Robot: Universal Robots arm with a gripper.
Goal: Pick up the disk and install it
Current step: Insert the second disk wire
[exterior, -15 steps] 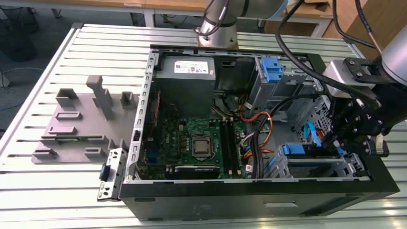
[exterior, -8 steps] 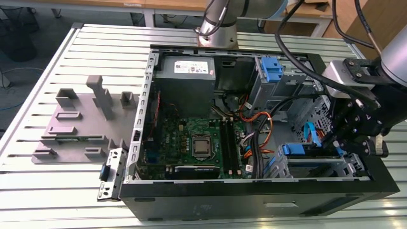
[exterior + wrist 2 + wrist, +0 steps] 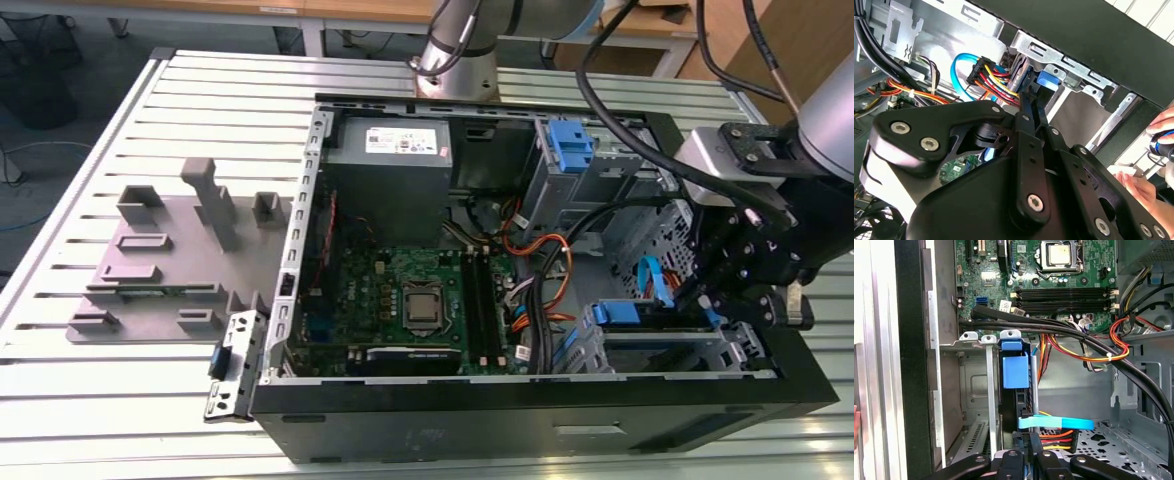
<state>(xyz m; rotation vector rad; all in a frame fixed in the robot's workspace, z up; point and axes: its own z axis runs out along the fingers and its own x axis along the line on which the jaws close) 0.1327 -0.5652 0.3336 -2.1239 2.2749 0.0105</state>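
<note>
The disk [image 3: 638, 318] stands on edge in the metal drive cage [image 3: 727, 352], in the corner of the open computer case at the exterior view's right. Its blue carrier rail [image 3: 1015, 371] faces the first wrist view, and a blue tab [image 3: 1048, 80] of it appears in the second wrist view. My gripper [image 3: 698, 298] hangs just above the cage at the disk's end. The black fingers [image 3: 1026, 117] lie close together, shut, with their tips [image 3: 1025, 436] at the disk's edge beside the plugged cables. I cannot tell whether they touch it.
A blue flat cable [image 3: 1054, 422] and red-yellow-orange wires [image 3: 996, 80] crowd the fingertips. The motherboard [image 3: 400, 300], grey power supply [image 3: 394, 140] and a blue bracket [image 3: 570, 145] fill the case. A grey fixture [image 3: 174, 250] lies on the table. A person's hand [image 3: 1159, 132] is beside the case.
</note>
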